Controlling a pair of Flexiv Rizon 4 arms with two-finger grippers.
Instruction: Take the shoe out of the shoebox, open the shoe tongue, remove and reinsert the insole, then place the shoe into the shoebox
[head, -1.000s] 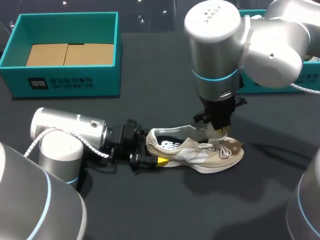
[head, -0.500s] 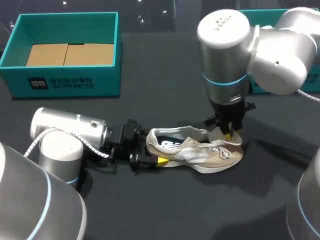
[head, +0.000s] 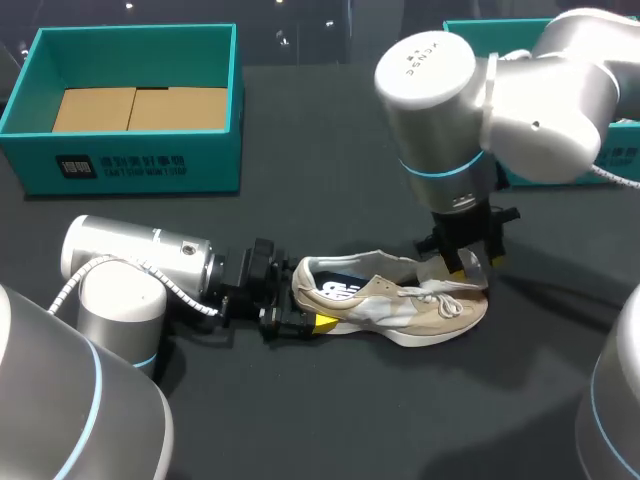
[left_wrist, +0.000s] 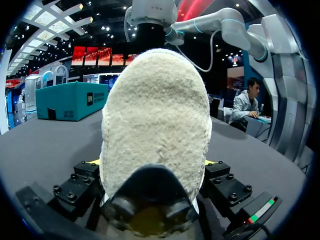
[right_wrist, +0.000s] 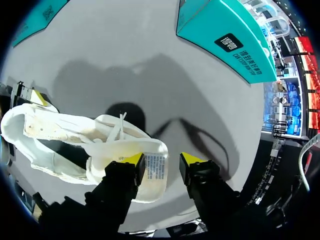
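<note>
A beige sneaker (head: 390, 305) stands upright on the dark table, toe to the right. My left gripper (head: 292, 308) lies flat behind it, shut on the heel, one finger on each side. The left wrist view is filled by the fuzzy heel (left_wrist: 155, 115) held between the left gripper (left_wrist: 151, 167). My right gripper (head: 463, 262) hangs over the laces, open. In the right wrist view the white tongue (right_wrist: 156, 167) with its label lies between the right gripper (right_wrist: 162, 160), against one finger and apart from the other. The shoe (right_wrist: 60, 125) stretches away beyond it.
A teal shoebox (head: 130, 165) with cardboard in its bottom stands at the back left. A second teal box (head: 615, 155) sits at the back right, behind my right arm, and shows as the box (right_wrist: 225, 35) ahead of the right gripper.
My right gripper has opened and let go of the tongue, drifting a little toward the toe. The left arm and the shoe's heel have stayed put.
</note>
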